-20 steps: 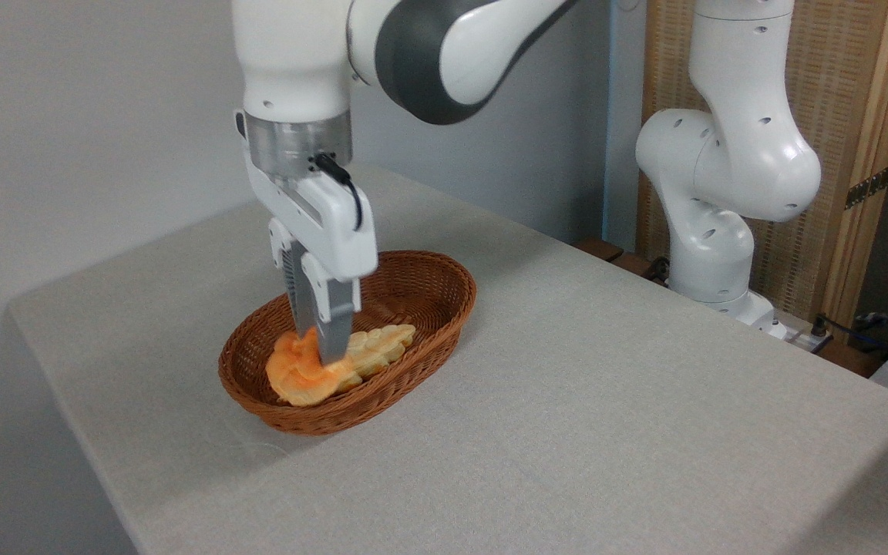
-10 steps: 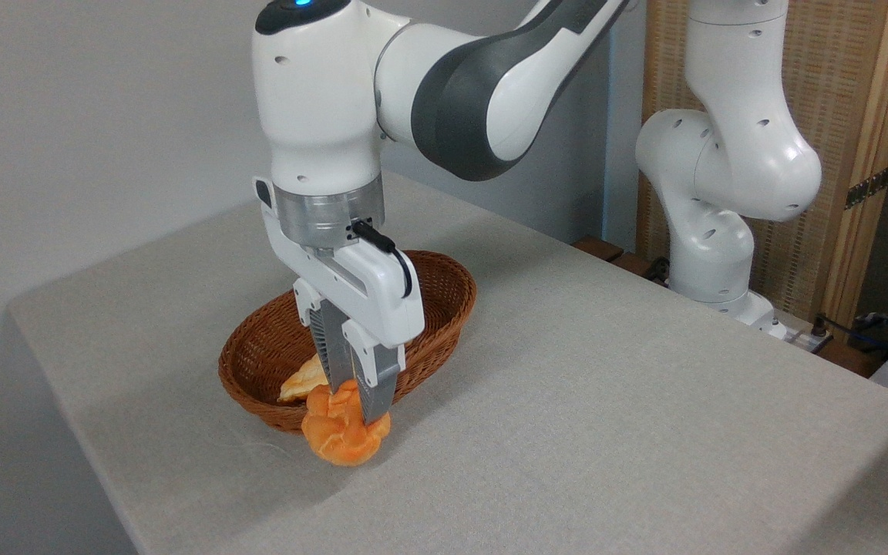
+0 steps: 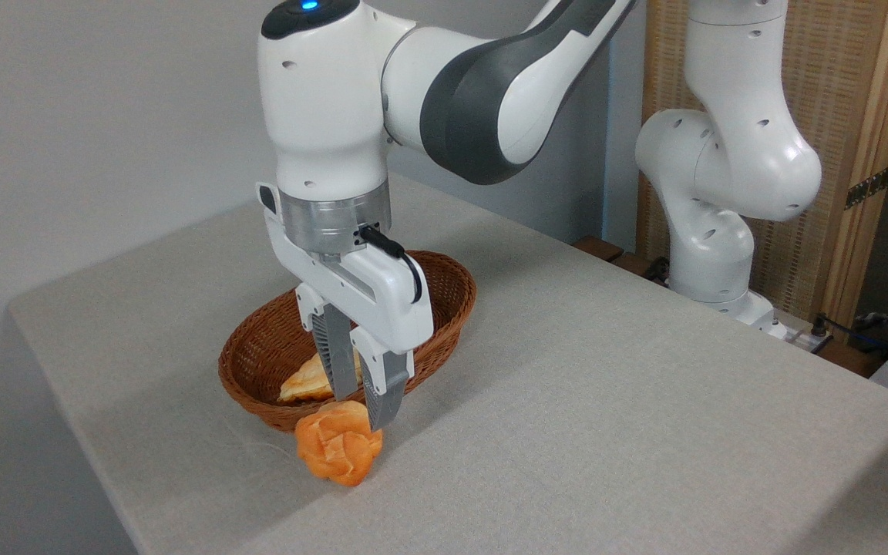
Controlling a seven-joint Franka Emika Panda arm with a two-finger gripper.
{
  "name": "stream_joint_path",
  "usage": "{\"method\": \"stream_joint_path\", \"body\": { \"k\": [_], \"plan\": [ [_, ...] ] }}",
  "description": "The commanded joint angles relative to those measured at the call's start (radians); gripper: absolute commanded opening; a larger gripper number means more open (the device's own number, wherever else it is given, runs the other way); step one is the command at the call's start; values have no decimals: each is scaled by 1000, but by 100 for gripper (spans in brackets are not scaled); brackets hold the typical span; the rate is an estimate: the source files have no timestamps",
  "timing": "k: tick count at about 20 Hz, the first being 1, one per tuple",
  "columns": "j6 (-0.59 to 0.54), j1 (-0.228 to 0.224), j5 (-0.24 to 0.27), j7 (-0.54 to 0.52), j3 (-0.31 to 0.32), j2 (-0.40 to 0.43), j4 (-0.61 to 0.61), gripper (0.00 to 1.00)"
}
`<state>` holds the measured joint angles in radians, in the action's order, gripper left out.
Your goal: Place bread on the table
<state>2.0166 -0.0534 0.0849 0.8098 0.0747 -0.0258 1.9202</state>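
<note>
The bread, a small orange-golden knotted bun, is falling toward the grey-beige cloth of the table, just in front of the basket's near rim. My gripper points straight down right above it, slightly to its right. The fingers stand a little apart, and the right fingertip overlaps the bun's upper right edge. The bun tilts on its side and looks free of the fingers.
A brown oval wicker basket sits behind the bun, with a pale-yellow loaf partly hidden by my fingers. The arm's white base stands off the table's far right edge. The table's left edge runs close to the bun.
The gripper carried the bun out of the basket, forward and right over the rim, then down. The fingers have since parted a little and the bun is dropping and turning toward the cloth.
</note>
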Motion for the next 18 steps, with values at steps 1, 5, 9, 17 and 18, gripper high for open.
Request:
{"method": "stream_joint_path", "body": {
  "k": [1,5,9,17,18],
  "plan": [
    [-15,-8,1,-11,10,18,-36,100],
    [-18,-14,44,-12,1,43,-58,100],
    [-22,-17,64,-21,-36,67,-66,100],
    [-21,-17,58,-142,-99,70,-107,100],
    [-21,-17,56,-141,-107,70,-110,100]
  ]
}}
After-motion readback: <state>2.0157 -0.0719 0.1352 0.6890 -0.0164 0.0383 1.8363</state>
